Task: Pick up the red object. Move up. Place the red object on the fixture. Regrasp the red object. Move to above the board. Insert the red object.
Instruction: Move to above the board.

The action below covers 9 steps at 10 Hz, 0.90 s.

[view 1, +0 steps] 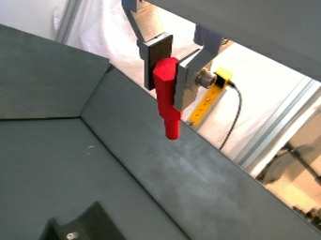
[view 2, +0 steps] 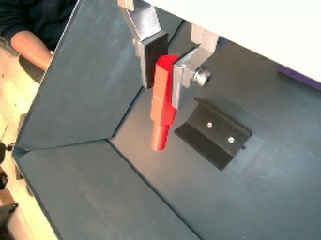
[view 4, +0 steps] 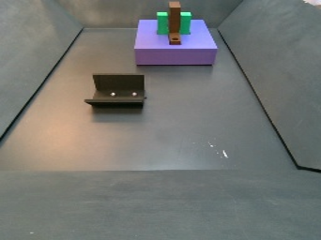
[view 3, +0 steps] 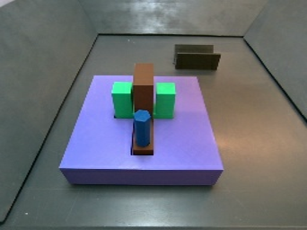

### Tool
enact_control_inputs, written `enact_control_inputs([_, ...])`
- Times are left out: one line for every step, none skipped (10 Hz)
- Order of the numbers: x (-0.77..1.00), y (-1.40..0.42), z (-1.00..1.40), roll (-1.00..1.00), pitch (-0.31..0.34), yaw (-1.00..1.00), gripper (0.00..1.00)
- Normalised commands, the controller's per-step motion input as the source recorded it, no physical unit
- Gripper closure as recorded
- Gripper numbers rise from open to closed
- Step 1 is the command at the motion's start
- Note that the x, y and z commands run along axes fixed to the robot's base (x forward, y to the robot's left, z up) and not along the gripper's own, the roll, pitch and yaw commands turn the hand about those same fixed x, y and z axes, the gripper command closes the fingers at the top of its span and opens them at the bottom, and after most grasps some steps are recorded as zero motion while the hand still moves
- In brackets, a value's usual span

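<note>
Red object (view 1: pixel 166 97) clamped between gripper (view 1: pixel 177 77) fingers, hanging tilted below pads, clear of grey floor (view 2: pixel 113 197); we see this in both wrist views. Jaws closed narrow on peg's upper end. Fixture (view 2: pixel 211 135) visible on floor beneath and just beside peg tip in a wrist view (gripper itself not seen in side views). Board (view 3: pixel 144 144) carries green blocks (view 3: pixel 124 100), brown bar (view 3: pixel 144 99), blue peg (view 3: pixel 142 128); fixture (view 4: pixel 116 91) well apart from board (view 4: pixel 175 47).
</note>
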Motion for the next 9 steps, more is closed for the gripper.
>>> enact_control_inputs([-1.02,-1.4,0.3,-1.0,0.108,-0.07,1.0])
enact_control_inputs([-1.08,-1.4,0.31,-1.0,0.093,-0.06,1.0])
enact_control_inputs([-1.12,-1.4,0.28,-1.0,0.091,-0.05,1.0])
enact_control_inputs([-1.09,-1.4,0.28,-1.0,0.096,-0.05,1.0])
enact_control_inputs([-0.74,-0.94,0.2,-1.0,0.091,-0.03,1.0])
enact_control_inputs([-0.43,-0.51,0.09,-1.0,0.085,-0.02,1.0])
enact_control_inputs([-0.24,-0.26,0.04,-1.0,0.086,-0.02,1.0])
enact_control_inputs([-0.15,-0.15,0.04,-0.96,0.063,-0.02,1.0])
enact_control_inputs([-0.11,-0.06,0.01,-0.63,0.016,-0.01,1.0])
